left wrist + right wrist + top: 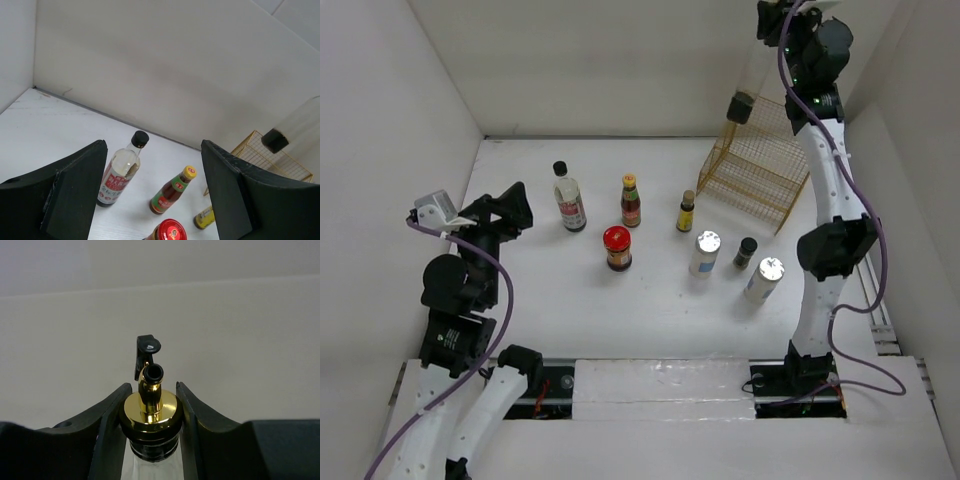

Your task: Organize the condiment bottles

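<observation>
My right gripper (pixel 775 22) is raised high at the back right. It is shut on the gold pour-spout cap (pixel 150 410) of a tall clear bottle (pixel 752 70), which hangs tilted with its black base above the gold wire basket (pixel 755 172). On the table stand a clear black-capped bottle (pixel 568 200), a brown yellow-capped bottle (pixel 631 203), a red-lidded jar (pixel 617 247), a small yellow bottle (pixel 686 212), two white silver-capped bottles (pixel 705 252) (pixel 763 278) and a small dark bottle (pixel 745 251). My left gripper (pixel 505 210) is open and empty, left of the clear bottle (pixel 120 170).
White walls enclose the table on the left, back and right. The wire basket lies tipped at the back right; it also shows in the left wrist view (pixel 250 150). The right arm's column (pixel 820 290) stands right of the silver-capped bottles.
</observation>
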### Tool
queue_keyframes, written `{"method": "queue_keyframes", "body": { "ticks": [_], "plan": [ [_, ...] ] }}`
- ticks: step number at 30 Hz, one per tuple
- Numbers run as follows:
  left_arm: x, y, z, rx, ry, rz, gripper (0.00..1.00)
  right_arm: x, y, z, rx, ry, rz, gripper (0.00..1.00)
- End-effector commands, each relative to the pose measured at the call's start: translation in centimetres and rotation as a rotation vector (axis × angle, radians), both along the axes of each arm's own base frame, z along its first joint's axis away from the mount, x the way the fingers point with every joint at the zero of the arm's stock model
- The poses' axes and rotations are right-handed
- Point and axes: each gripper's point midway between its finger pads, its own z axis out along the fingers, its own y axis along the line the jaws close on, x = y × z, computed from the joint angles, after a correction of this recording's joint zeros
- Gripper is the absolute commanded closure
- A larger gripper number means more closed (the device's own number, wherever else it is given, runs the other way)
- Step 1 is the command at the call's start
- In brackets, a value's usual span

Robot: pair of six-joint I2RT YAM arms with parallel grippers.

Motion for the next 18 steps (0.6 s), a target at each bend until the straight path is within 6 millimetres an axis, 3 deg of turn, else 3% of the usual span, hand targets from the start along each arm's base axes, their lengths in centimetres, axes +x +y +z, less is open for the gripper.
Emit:
{"method": "queue_keyframes", "body": {
  "ticks": [1, 6, 8, 11, 18],
  "plan": [
    [0.6, -0.6, 0.4, -0.005, -0.017, -0.023, 0.29, -1.3, -4.7, 4.4, 0.027, -0.121, -0.121, 0.94],
    [1.1, -1.0, 0.6, -0.001, -0.013, -0.034, 0.29, 0.9, -6.8, 2.9, 0.041, -0.129, -0.152, 0.94],
    [1.4, -1.1, 0.1, -0.004, 0.007, -0.036, 0.29, 0.5, -8.2, 3.8, 0.061, -0.157, -0.165, 0.94],
    [1.4, -1.1, 0.1, -0.004, 0.007, -0.036, 0.29, 1.0, -8.7, 3.3, 0.077, -0.158, -0.164, 0.94],
    [1.4, -1.1, 0.1, -0.004, 0.007, -0.036, 0.29, 2.5, -8.9, -0.5, 0.061, -0.090, -0.160, 0.94]
  ]
}}
